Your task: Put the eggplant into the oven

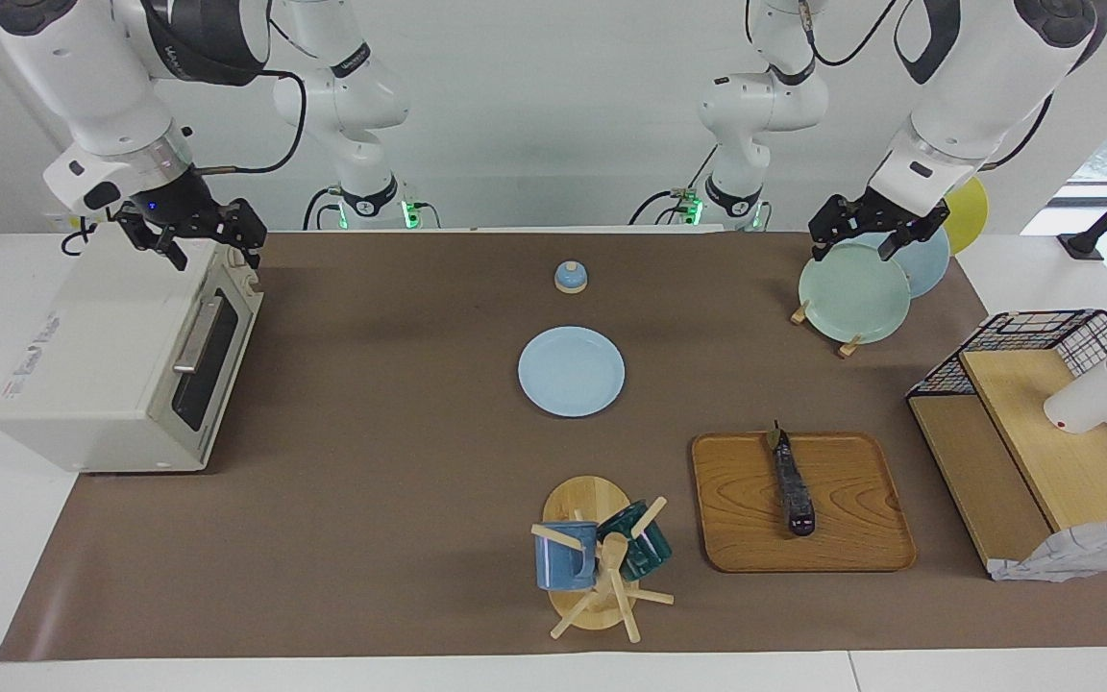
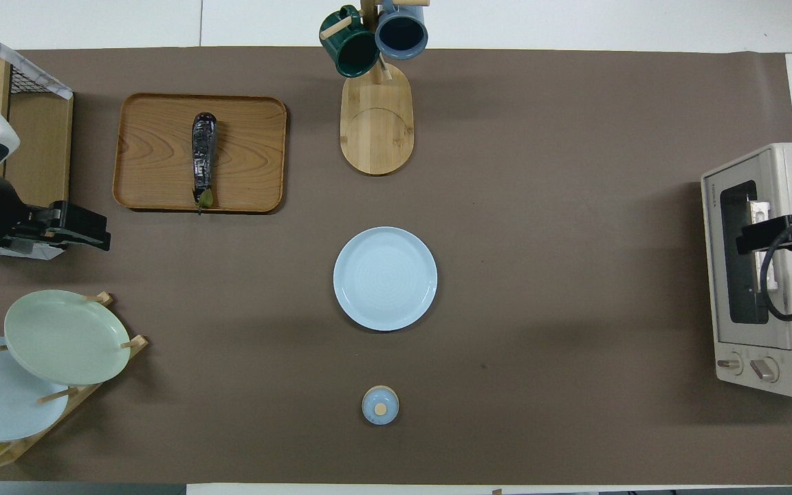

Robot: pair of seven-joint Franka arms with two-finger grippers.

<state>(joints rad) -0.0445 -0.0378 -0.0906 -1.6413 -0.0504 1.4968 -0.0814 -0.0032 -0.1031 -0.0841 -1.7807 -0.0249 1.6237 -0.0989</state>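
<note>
The eggplant (image 1: 793, 482), slim, glossy purple-black with a green stem end, lies on a wooden tray (image 1: 861, 538), well apart from both claws. The left claw (image 1: 866, 234) hangs open, empty, between the tray and the racked plates (image 1: 851, 293); the right claw (image 1: 196, 234) hangs open, empty, over the closed oven (image 1: 92, 375).

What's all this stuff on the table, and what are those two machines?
eggplant: 1, dark purple, on the tray
tray: 1, wooden, toward the left arm's end
oven: 1, cream, door shut, at the right arm's end
plate: 1, pale blue, mid-table
bell: 1, blue, nearer the robots than the plate
mug stand: 1, wooden, with a blue mug and a green mug
plate rack: 1, holding green, blue and yellow plates
wire shelf: 1, wood and black wire, holding a white cup
left hand: between the tray and the plate rack, open
right hand: over the oven, open
</note>
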